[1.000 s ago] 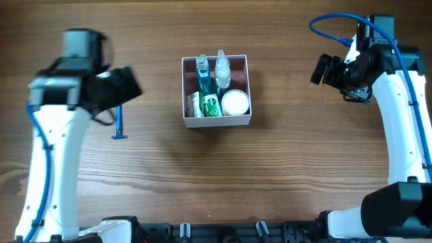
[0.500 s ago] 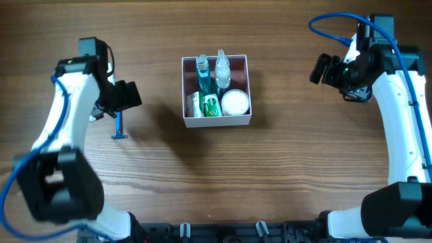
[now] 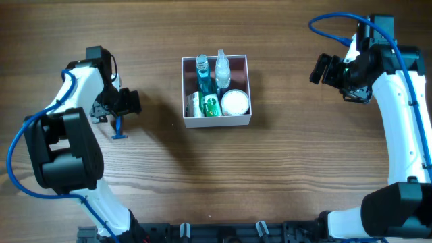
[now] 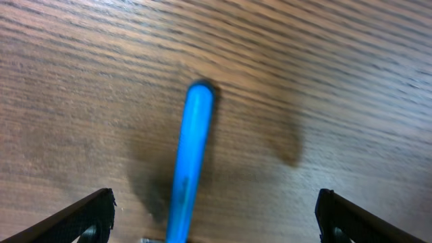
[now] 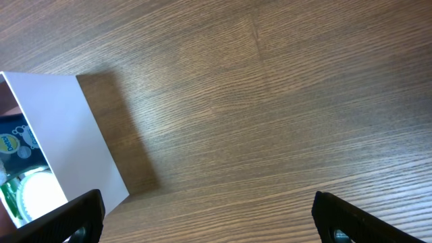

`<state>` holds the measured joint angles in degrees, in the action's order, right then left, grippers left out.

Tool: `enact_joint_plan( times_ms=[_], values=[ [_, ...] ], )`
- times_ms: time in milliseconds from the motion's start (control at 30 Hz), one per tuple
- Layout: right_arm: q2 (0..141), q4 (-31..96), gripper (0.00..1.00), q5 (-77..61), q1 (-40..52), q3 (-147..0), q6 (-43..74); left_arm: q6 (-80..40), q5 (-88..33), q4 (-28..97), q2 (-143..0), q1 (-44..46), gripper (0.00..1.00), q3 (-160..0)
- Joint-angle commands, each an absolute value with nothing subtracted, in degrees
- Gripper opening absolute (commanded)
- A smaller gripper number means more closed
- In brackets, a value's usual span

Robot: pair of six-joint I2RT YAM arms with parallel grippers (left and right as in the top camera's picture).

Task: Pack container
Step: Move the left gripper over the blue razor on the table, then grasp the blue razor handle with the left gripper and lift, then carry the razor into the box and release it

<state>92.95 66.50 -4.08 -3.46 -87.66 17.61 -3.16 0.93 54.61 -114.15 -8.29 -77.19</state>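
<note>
Wood-grain tabletop (image 3: 283, 175) seen from above, with two white-and-black arms mounted at its near edge.

The right arm (image 3: 405, 128) rises along the right side and bends at the far right corner. Its wrist is turned left toward the middle of the tabletop.

The left arm (image 3: 64, 155) is folded tightly on the left side, and its wrist is angled down toward the wood.

The container (image 3: 217, 121), a square white-walled box, sits just beyond the centre of the tabletop, between the two arms and well apart from both.

The right tool (image 3: 321, 69) has its fingers spread wide and holds nothing. In its wrist view, one white corner of the container lies to the left.

The left tool (image 3: 126, 102) is also spread wide and empty. It is poised over the far end of a blue razor (image 3: 119, 127), which lies flat on the wood to the left of the container.

Inside the container are:
- a teal bottle (image 3: 202, 74) and a clear spray bottle (image 3: 222, 70) at the far side;
- a round white jar (image 3: 235, 102) at the near right;
- green-and-white packets (image 3: 208, 106) at the near left.
</note>
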Motion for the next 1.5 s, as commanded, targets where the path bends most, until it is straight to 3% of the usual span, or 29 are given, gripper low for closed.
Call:
enact_joint_plan(
  times_ms=[0, 367, 600, 800, 1233, 1367, 1467],
  values=[
    [93.6, 66.5, 1.00, -4.5, -3.4, -87.6, 16.4, -1.7, -0.2, 53.7, -116.0, -8.9, 0.96, -76.8],
    [93.6, 66.5, 1.00, -4.6, -3.4, -87.6, 16.4, -1.7, -0.4, 53.5, -117.8, -8.9, 0.93, -76.8],
    [93.6, 66.5, 1.00, -4.6, -3.4, -87.6, 16.5, -1.7, -0.4, 54.4, -117.8, -8.9, 0.65, -76.8],
    [93.6, 66.5, 1.00, -4.6, -3.4, -87.6, 16.4, -1.7, -0.4, 54.9, -117.8, -8.9, 0.27, -76.8],
    [93.6, 66.5, 1.00, -4.5, -3.4, -87.6, 16.5, -1.7, -0.4, 55.6, -117.8, -8.9, 0.16, -76.8],
    [93.6, 66.5, 1.00, -4.5, -3.4, -87.6, 16.5, -1.7, -0.1, 55.5, -117.8, -8.9, 0.04, -76.8],
    [93.6, 66.5, 1.00, -4.5, -3.4, -87.6, 16.4, -1.7, 0.5, 56.3, -117.6, -8.8, 0.04, -77.0]
  ],
)
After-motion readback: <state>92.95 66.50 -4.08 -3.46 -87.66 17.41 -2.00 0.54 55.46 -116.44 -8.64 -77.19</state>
